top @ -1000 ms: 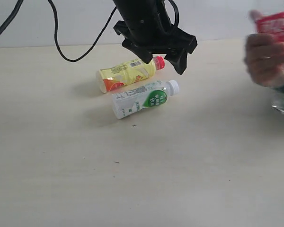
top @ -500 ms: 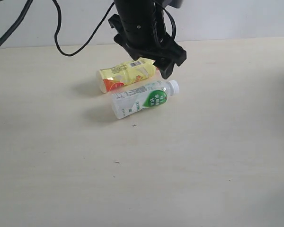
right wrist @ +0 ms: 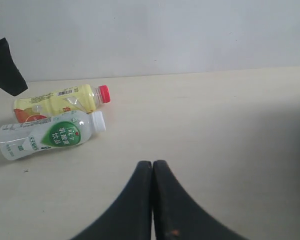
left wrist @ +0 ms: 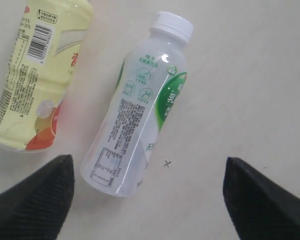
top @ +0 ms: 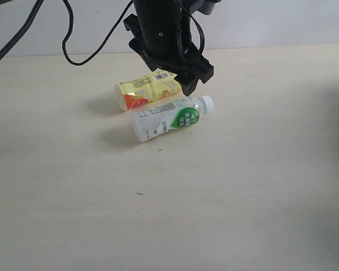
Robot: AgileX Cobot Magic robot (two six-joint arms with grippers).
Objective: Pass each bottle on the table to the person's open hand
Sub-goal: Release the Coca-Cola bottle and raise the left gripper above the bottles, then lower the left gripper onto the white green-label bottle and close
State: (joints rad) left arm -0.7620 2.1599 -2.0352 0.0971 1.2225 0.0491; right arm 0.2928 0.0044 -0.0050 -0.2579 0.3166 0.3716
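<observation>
Left claw point(left wrist: 150, 200) gapes wide and empty over the bottles; right claw point(right wrist: 152, 172) is pinched closed on nothing. On the table point(top: 243, 186), far and left of centre, I count two lying down: one white bottle point(top: 169, 117) and one yellow bottle point(top: 150, 90) behind it. I judge them light, slick and squashable, so I'd grip mid-body.

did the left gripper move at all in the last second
Yes. In the exterior view the left gripper has shifted left. It now covers the cap end of the yellow bottle, which showed before. The bottle itself has stayed put.
</observation>
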